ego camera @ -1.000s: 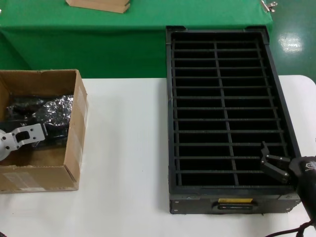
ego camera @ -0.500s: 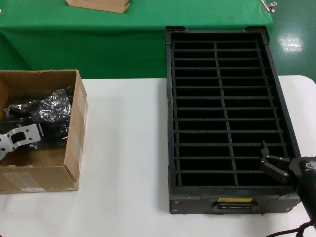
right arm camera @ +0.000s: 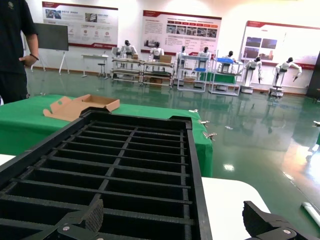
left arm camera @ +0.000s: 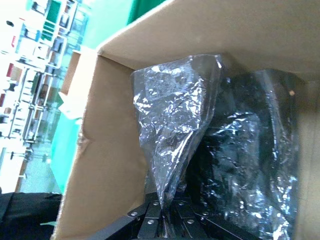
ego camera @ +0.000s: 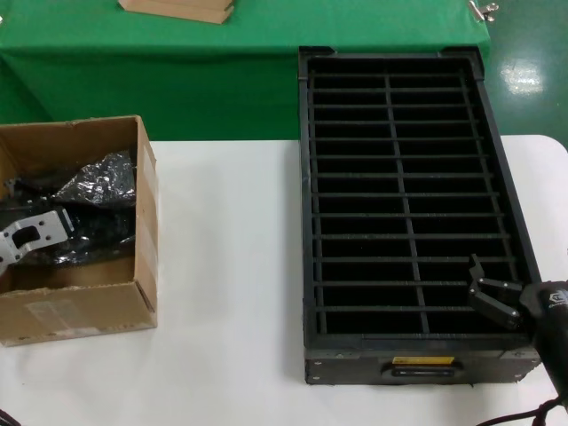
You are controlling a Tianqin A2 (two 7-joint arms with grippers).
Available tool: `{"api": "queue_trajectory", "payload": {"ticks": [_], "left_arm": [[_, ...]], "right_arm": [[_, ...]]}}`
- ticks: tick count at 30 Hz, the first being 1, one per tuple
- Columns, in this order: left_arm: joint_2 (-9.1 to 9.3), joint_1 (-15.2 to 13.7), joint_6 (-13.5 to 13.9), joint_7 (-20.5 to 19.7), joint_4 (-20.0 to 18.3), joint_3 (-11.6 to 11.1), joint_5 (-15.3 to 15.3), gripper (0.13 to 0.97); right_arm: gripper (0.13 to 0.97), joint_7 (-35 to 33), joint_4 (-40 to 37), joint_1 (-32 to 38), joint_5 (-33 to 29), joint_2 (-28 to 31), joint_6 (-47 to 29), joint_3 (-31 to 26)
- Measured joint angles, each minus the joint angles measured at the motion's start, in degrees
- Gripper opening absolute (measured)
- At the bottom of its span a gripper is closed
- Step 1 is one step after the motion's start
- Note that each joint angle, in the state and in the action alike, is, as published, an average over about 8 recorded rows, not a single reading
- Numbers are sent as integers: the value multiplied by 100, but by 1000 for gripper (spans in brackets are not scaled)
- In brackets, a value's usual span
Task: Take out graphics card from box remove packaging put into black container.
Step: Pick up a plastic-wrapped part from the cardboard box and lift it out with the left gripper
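My left gripper (left arm camera: 164, 220) is down inside the box (ego camera: 142, 222), which sits at the 9 o'clock edge of the white table (ego camera: 231, 284). Its jaws are pinched tight on a gathered corner of the packaging (left arm camera: 172, 125), a crinkled, glossy, see-through film pulled up into a peak. A darker, bulkier crinkled bag (left arm camera: 245, 165) lies against it on the side toward me. The plain corrugated walls stand close on all sides, so the only free way out is straight up. I cannot make out the graphics card through the wrinkles and glare, and the box floor is hidden under the plastic.

My right gripper (ego camera: 486, 288) hangs over the 5 o'clock corner of the black container (ego camera: 306, 177), jaws spread wide and holding nothing. The container fills the 3 o'clock side of the table, a hard black grid of narrow slots in two columns, with a yellow label (ego camera: 423, 361) on its front. Bare table lies between box and container. At 12 o'clock a green cloth (ego camera: 177, 80) carries a flat tan board (ego camera: 177, 9), cut off by the frame.
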Motion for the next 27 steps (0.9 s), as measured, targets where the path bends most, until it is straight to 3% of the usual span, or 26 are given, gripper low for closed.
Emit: {"api": "queue_trajectory", "payload": {"ticks": [10, 20, 27], "left_arm": [[-125, 11, 373, 110, -33, -195, -188, 147], [-294, 90, 933, 66, -155, -226, -218, 146], [-454, 379, 1281, -299, -751, -142, -135, 145]], "right_arm": [[966, 0, 0, 0, 0, 0, 0, 0], [966, 0, 0, 0, 0, 0, 0, 0], [966, 0, 0, 0, 0, 0, 0, 0]]}}
